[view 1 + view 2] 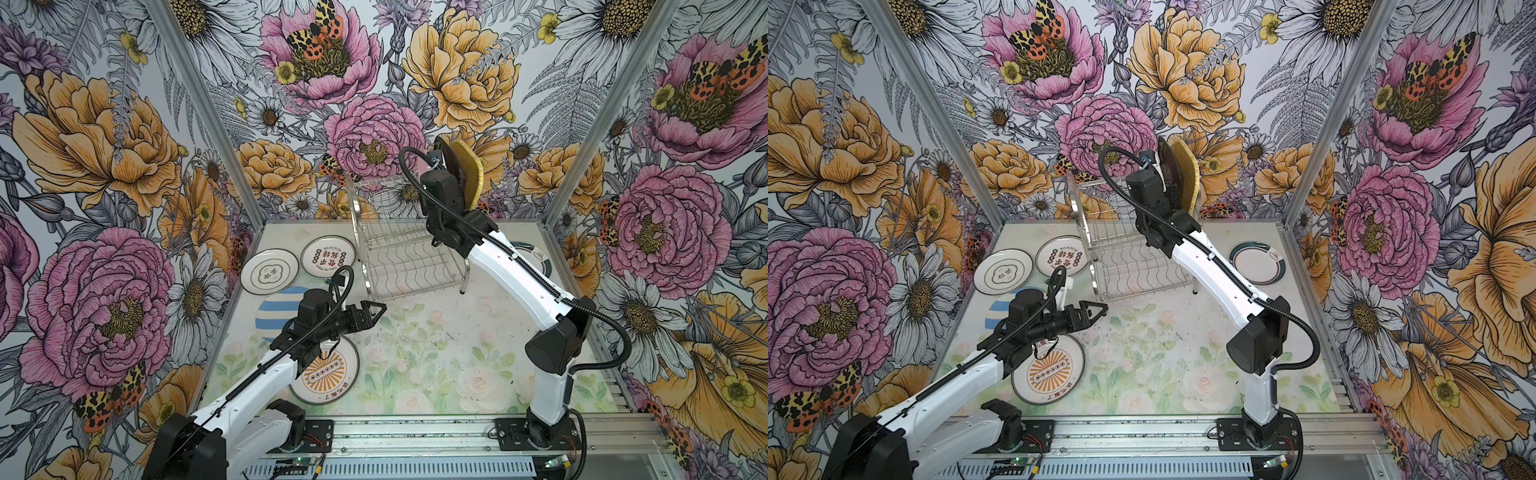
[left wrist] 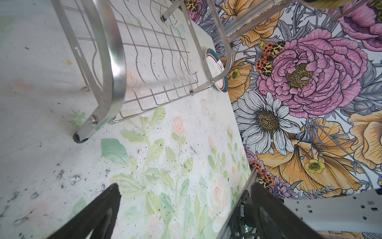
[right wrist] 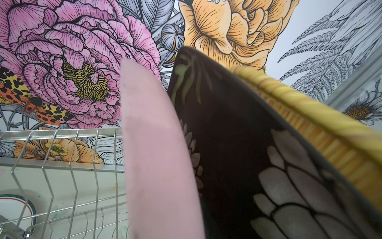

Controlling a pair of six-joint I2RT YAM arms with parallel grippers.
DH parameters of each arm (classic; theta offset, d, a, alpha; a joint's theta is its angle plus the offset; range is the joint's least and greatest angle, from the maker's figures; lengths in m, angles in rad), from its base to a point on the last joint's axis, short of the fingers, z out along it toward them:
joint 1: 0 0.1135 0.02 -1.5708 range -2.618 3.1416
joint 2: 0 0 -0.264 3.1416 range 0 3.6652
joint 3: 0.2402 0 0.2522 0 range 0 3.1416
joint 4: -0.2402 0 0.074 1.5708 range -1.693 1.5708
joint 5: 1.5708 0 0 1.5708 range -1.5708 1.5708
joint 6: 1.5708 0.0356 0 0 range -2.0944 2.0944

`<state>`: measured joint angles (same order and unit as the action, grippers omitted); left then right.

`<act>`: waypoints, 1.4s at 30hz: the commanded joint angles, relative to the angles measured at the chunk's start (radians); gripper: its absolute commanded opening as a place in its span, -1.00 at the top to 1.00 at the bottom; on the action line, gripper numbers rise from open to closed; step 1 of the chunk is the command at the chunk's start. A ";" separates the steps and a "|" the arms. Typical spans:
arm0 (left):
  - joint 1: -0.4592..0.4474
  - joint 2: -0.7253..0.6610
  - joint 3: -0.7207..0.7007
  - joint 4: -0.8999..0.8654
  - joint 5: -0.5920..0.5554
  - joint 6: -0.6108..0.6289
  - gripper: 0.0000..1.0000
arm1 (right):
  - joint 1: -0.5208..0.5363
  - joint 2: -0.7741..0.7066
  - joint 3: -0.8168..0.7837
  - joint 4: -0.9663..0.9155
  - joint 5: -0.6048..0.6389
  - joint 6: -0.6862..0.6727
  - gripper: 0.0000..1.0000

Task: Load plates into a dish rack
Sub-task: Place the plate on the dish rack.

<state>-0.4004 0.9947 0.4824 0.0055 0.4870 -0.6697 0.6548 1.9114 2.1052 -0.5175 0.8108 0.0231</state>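
Over on the left of the flower-printed table, two white plates, one with a black design and one with red characters, lie flat side by side near the back corner. Just in front of them lies the blue-striped plate, and nearer the front edge the orange-sunburst plate. The left arm reaches across both, hiding part of each. The left gripper hangs above bare table with its jaws spread wide and nothing between them, pointing toward the near left foot of the dish rack.

The rack stands mid-table toward the back wall. On the right end of its upper tier three plates stand on edge, close together: the pink plate, then the black flowered plate, then the yellow woven-look plate outermost. The right gripper is up against them at the pink plate. Its wrist blocks my sight of the fingers, so I cannot tell whether they grip anything.

The right arm slants in front of the rack's right side. Beyond it the teal-rimmed plate lies flat near the right wall, and in a top view the arm covers part of it.
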 commanded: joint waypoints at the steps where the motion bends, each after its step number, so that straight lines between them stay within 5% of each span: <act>1: 0.008 0.001 -0.011 0.036 0.018 0.013 -0.97 | -0.011 -0.038 -0.015 0.019 -0.009 0.014 0.93; 6: 0.009 -0.001 -0.011 0.035 0.018 0.010 -0.97 | -0.011 -0.053 -0.031 0.018 -0.009 0.017 0.59; 42: -0.010 -0.068 -0.001 -0.043 -0.050 -0.001 -0.97 | 0.006 -0.275 -0.191 0.017 -0.090 0.082 -0.51</act>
<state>-0.4026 0.9493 0.4824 -0.0189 0.4725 -0.6731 0.6693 1.6958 1.9240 -0.5030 0.6830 0.0971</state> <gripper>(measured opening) 0.986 0.750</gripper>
